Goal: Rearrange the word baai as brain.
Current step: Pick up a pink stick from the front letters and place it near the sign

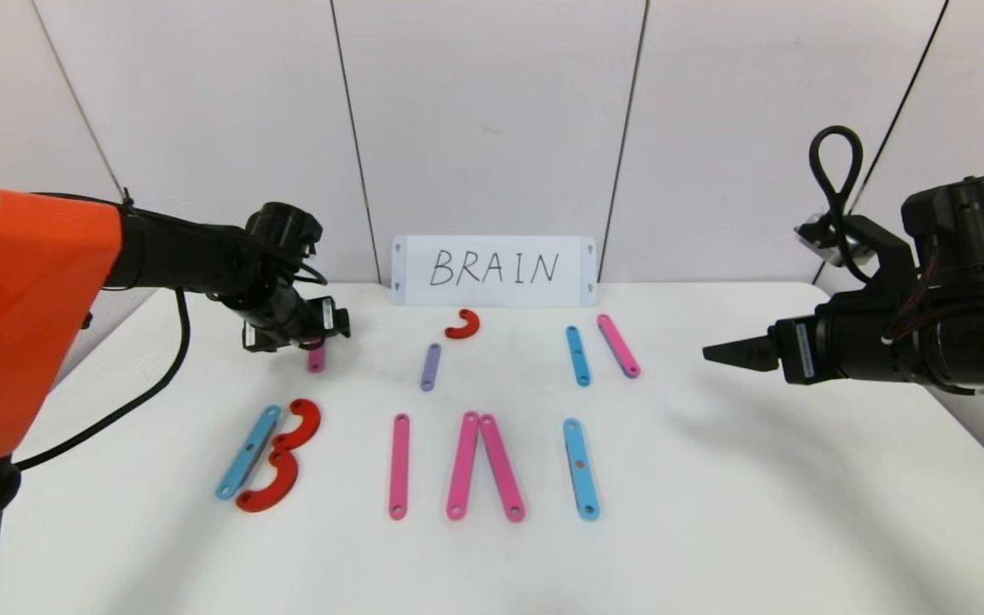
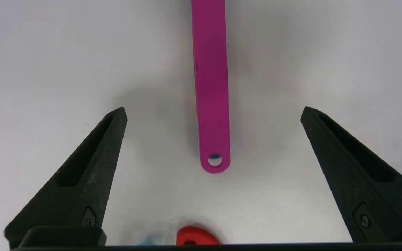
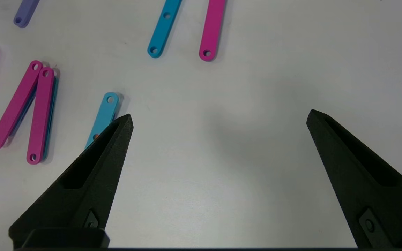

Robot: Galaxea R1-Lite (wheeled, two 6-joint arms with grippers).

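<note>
From the head view we see the whole layout on the white table (image 1: 714, 512): a front row with a blue strip (image 1: 248, 452) touching two red curved pieces (image 1: 283, 455) that form a B, then a single pink strip (image 1: 399, 466), two pink strips (image 1: 483, 465) meeting at their far ends like an A without its bar, and a lone blue strip (image 1: 581, 468). Behind them lie a small purple strip (image 1: 430, 366), a small red curve (image 1: 464, 325), and a blue strip beside a pink one (image 1: 601, 350). The white card (image 1: 493, 270) reading BRAIN stands against the wall.

That view hides most of a short pink strip (image 1: 315, 358) under the left gripper (image 1: 321, 329), and does not tell us how its fingers stand. The left wrist view fills this in: the pink strip (image 2: 211, 87) lies flat on the table, centred between the two black fingers (image 2: 92, 164), which are spread wide and touch nothing. A red piece (image 2: 195, 237) peeks in at the near edge of that view.

The right wrist view shows its own fingers (image 3: 96, 167) equally wide apart over bare table, with the lone blue strip (image 3: 104, 116) just beside one fingertip and what looks like blue edges under the pink A strips (image 3: 30, 108), something the head view does not reveal.

The left arm reaches forward and inward, its gripper pointed down low over the far-left part of the table. The right arm is held roughly level off the table's right side, the right gripper (image 1: 735, 352) pointing inward, well apart from the pieces
</note>
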